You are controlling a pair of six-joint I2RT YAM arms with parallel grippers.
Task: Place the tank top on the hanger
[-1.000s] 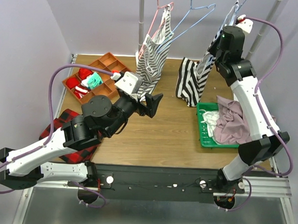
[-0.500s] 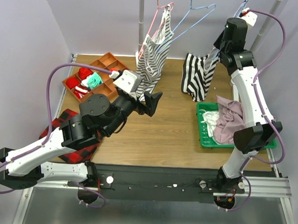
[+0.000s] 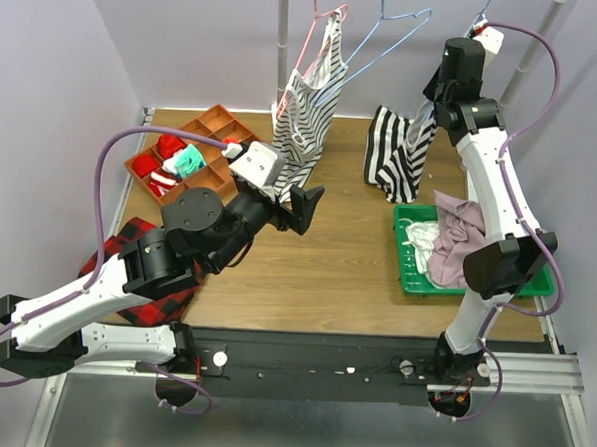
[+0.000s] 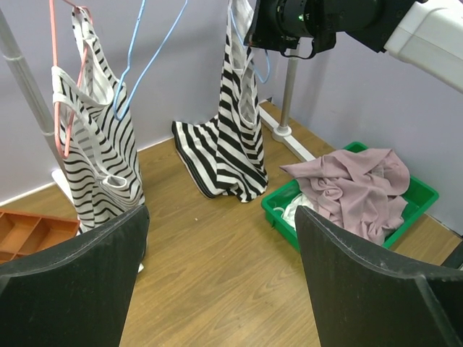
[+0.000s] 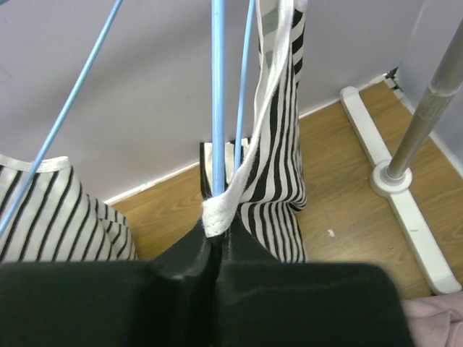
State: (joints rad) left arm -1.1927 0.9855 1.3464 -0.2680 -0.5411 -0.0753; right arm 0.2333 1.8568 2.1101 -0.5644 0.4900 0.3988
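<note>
- Right claw (image 5: pixel 215 235) is pinched tight on the tank top (image 4: pixel 230 155) strap, right against the hanger (image 5: pixel 218 108) wire, up at the back right.
- Tank top dangles beside the green bin (image 3: pixel 420 287).
- Left claw (image 4: pixel 221 278) hovers wide, holding nothing.

An orange divider tray (image 3: pixel 221 129) at the worktop's (image 3: pixel 337 256) far left holds red and teal bundles (image 3: pixel 172 147), with a red-and-black plaid cloth (image 3: pixel 112 249) lying nearer the front. On the right, a green basket (image 3: pixel 413 287) holds a crumpled mauve garment (image 3: pixel 463 242). At the back, a fine-striped white top (image 3: pixel 306 114) hangs on a pink hanger (image 4: pixel 55 94).
</note>
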